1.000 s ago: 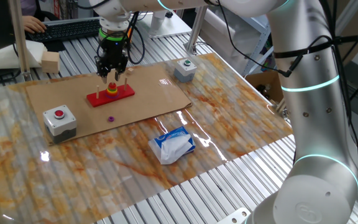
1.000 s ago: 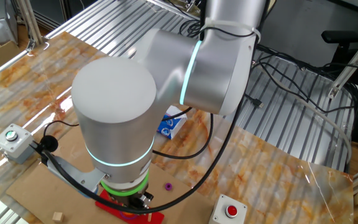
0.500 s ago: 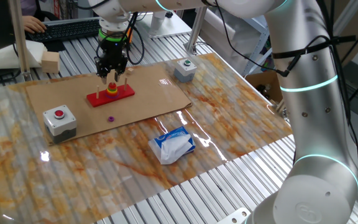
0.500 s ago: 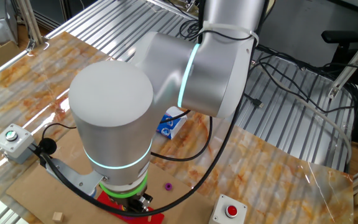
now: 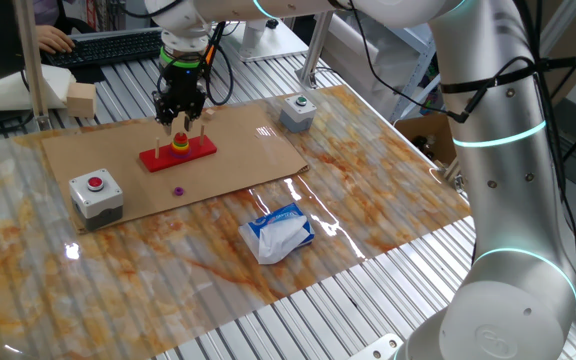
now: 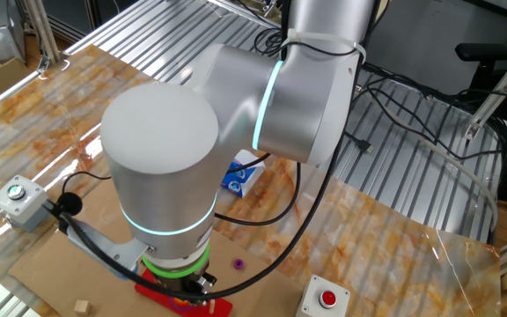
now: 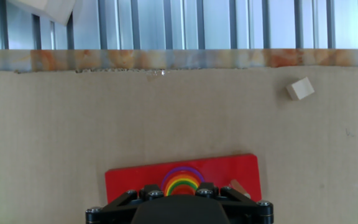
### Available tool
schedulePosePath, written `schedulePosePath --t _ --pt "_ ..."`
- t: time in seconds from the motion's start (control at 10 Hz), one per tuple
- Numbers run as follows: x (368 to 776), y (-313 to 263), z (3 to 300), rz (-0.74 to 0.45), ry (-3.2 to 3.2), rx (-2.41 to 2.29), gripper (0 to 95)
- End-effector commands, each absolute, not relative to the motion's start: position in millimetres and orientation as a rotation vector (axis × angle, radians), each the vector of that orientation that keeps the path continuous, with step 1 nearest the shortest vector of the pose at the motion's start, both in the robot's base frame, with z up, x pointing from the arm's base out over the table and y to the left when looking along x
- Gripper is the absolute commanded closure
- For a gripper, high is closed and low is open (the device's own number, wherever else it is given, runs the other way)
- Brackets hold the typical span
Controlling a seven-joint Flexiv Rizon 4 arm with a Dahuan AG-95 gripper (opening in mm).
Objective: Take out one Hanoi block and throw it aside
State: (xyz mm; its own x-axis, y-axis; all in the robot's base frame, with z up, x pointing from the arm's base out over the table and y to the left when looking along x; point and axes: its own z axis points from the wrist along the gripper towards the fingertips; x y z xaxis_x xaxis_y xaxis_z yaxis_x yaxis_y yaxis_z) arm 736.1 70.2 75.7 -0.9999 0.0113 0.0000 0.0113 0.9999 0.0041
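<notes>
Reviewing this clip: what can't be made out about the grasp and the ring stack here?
- Gripper fingertips: hidden by its own housing in the hand view, but visible in one fixed view, held apart.
- Hanoi block: not distinguishable; the ring stack is half covered by the housing.
- Red peg base: the arm covers most of it in the other fixed view.

One fixed view: high, wide, across the surface [image 5: 368, 190]. Other fixed view: opposite side, close behind the arm [image 6: 236, 114]. Hand view: straight down, close. All share red peg base [image 5: 177, 151].
</notes>
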Motion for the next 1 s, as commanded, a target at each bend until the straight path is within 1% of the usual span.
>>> schedulePosePath --t 0.1,0.5,1.0 --pt "740.8 71.0 74.6 -0.011 -3.136 -0.019 57.0" --pt "739.7 71.5 73.9 -0.018 -3.131 -0.021 57.0" --pt "725.6 73.8 70.6 -0.02 -3.132 -0.035 57.0"
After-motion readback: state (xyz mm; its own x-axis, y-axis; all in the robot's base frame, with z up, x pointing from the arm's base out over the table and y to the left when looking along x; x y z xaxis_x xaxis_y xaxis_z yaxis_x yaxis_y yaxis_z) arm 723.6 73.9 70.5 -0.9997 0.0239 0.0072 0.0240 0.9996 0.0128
